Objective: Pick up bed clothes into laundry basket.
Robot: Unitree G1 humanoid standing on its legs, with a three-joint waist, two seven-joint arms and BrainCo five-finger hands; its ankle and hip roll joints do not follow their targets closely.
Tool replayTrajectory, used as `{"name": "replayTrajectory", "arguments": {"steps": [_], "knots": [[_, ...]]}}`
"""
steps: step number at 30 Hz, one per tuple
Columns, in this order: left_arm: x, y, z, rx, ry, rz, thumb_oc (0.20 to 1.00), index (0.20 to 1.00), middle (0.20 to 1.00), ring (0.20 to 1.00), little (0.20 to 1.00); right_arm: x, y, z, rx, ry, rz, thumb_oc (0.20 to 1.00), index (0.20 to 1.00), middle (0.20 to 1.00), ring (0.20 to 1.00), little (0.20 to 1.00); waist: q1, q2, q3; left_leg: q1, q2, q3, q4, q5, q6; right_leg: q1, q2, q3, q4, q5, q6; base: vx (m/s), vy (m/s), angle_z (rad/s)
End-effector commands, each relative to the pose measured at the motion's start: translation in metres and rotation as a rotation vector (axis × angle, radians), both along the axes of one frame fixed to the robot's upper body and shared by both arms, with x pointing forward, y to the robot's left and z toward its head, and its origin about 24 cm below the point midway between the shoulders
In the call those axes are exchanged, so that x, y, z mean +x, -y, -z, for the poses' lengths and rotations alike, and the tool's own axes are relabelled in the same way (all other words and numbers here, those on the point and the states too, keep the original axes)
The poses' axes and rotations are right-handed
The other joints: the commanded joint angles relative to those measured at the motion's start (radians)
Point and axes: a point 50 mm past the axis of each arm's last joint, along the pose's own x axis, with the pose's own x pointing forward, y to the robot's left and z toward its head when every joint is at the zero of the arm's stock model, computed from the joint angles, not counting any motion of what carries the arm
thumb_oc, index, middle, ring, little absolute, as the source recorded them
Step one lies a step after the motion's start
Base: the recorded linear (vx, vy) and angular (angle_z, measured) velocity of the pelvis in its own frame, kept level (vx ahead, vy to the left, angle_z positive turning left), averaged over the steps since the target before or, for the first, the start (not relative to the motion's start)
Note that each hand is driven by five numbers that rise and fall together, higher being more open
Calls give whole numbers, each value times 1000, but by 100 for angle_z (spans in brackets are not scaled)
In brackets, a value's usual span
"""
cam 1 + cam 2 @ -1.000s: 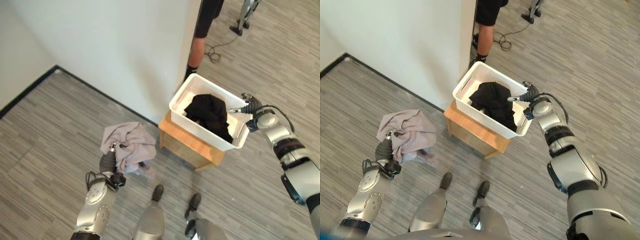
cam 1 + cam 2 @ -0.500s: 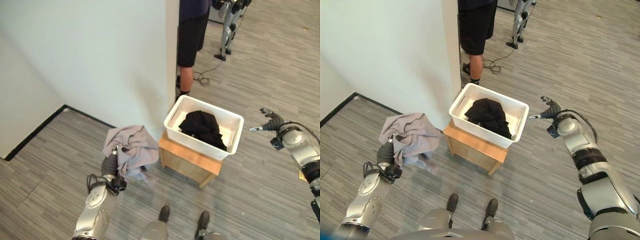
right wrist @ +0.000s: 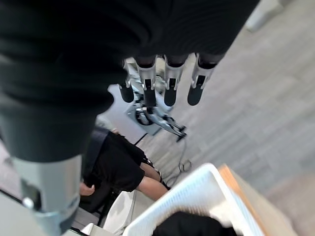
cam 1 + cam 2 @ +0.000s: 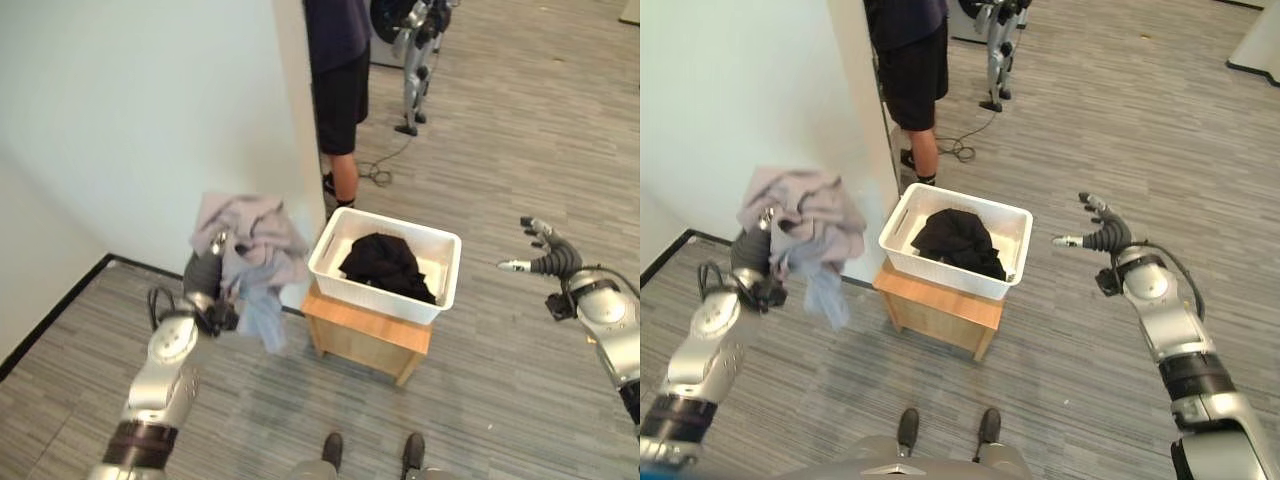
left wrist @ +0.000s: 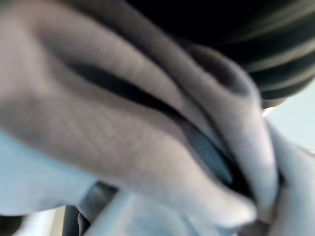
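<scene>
A bundle of grey bed clothes [image 4: 252, 250] hangs in the air, gripped by my left hand [image 4: 204, 277], just left of the white laundry basket [image 4: 372, 293]. Up close in the left wrist view the grey cloth [image 5: 147, 147] wraps over the hand. A black garment [image 4: 378, 262] lies inside the basket. My right hand [image 4: 546, 260] floats to the right of the basket, apart from it, and its fingers [image 3: 170, 86] are straight and hold nothing.
The basket stands on a low wooden stool [image 4: 365, 338] by a white wall's corner [image 4: 290, 150]. A person [image 4: 338, 90] in dark shorts stands behind the basket, and another robot's legs [image 4: 414, 55] are farther back. Grey plank floor [image 4: 500, 400] lies all around.
My left hand has lifted the grey bundle up and closer to the basket's left side. My right hand has left the basket's rim and moved out right. The camera has tilted upward.
</scene>
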Motion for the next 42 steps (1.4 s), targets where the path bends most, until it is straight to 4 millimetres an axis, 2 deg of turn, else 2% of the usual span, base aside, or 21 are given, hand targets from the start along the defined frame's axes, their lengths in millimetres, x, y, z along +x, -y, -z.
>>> {"name": "replayTrajectory", "arguments": {"steps": [1,2,3,5,7,11,16,19,22,27,31,33,37,38,42], "knots": [[15,21,-58,59,240,82,200,200,200,200,200,-7,-12,-6,200,107,-44,1000,1000,1000,1000,1000,-34,9,-40,-37,-2,1,4,-35,-23,128,-55,-63,38,-162,70,0,0,0],[20,27,-64,64,249,105,200,200,200,200,200,-13,-13,4,250,91,-18,1000,1000,1000,1000,1000,-43,11,-42,-35,-3,6,4,-36,-23,129,-55,-62,38,-162,71,0,0,0],[21,28,-65,65,250,109,200,200,200,200,200,-14,-12,4,252,92,-14,1000,1000,1000,1000,1000,-39,9,-42,-34,-3,7,4,-36,-23,129,-56,-61,37,-162,71,23,-4,-3],[31,35,-82,89,285,121,200,200,200,200,200,-28,-17,25,373,65,34,1000,1000,1000,1000,1000,-65,15,-48,-31,-1,16,4,-37,-24,129,-55,-52,35,-160,75,21,-2,-11],[34,37,-86,100,290,127,200,200,200,200,200,-31,-18,30,398,56,48,1000,1000,1000,1000,1000,-67,13,-49,-30,-1,19,4,-38,-24,128,-54,-49,33,-159,76,10,-4,-9],[52,41,-102,82,272,125,200,200,200,200,200,-45,-24,46,481,13,66,1000,1000,1000,1000,1000,-98,8,-49,-30,4,36,4,-38,-28,120,-48,-36,27,-151,82,15,-8,-19],[72,40,-116,109,226,100,200,200,200,200,200,-45,-35,49,536,8,37,1000,1000,1000,1000,1000,-124,7,-38,-44,9,47,4,-32,-32,100,-44,-20,22,-141,86,-12,-3,-14],[80,38,-130,240,213,70,200,200,200,200,200,-44,-46,48,549,2,-10,1000,1000,1000,1000,1000,-135,8,-22,-65,12,56,4,-25,-35,75,-41,-12,20,-134,89,-31,-4,-6],[86,33,-141,299,198,42,200,200,200,200,200,-43,-56,48,566,-7,-66,1000,1000,1000,1000,1000,-141,5,-6,-82,13,63,4,-19,-36,53,-39,-4,20,-127,92,-35,-2,-6],[87,43,-161,353,241,53,200,200,200,200,200,-41,-71,47,565,-19,-132,1000,1000,1000,1000,1000,-143,-1,24,-116,16,77,4,-9,-38,10,-34,12,20,-117,94,-37,-3,-13],[87,50,-167,374,265,60,200,200,200,200,200,-38,-78,45,564,-12,-166,1000,1000,1000,1000,1000,-144,-8,44,-136,18,84,4,-1,-39,-16,-28,19,20,-112,96,-41,2,-6],[85,51,-174,358,298,55,200,200,200,200,200,-35,-83,40,546,-4,-205,1000,1000,1000,1000,1000,-143,-22,70,-157,23,88,4,7,-40,-40,-22,26,20,-105,95,-53,-8,-9],[85,42,-171,378,288,19,200,200,200,200,200,-36,-80,38,514,1,-210,1000,1000,1000,1000,1000,-142,-48,102,-175,30,94,4,11,-41,-65,-14,32,20,-97,93,-30,-15,-8],[85,37,-168,433,273,-5,200,200,200,200,200,-36,-77,36,504,12,-200,1000,1000,1000,1000,1000,-145,-62,123,-188,35,97,4,15,-42,-81,-7,37,20,-92,92,-38,-20,-8],[86,36,-169,550,268,-35,200,200,200,200,200,-35,-76,36,498,19,-186,1000,1000,1000,1000,1000,-144,-83,155,-221,43,98,4,24,-45,-115,0,35,20,-83,91,-24,-28,-8]]}}
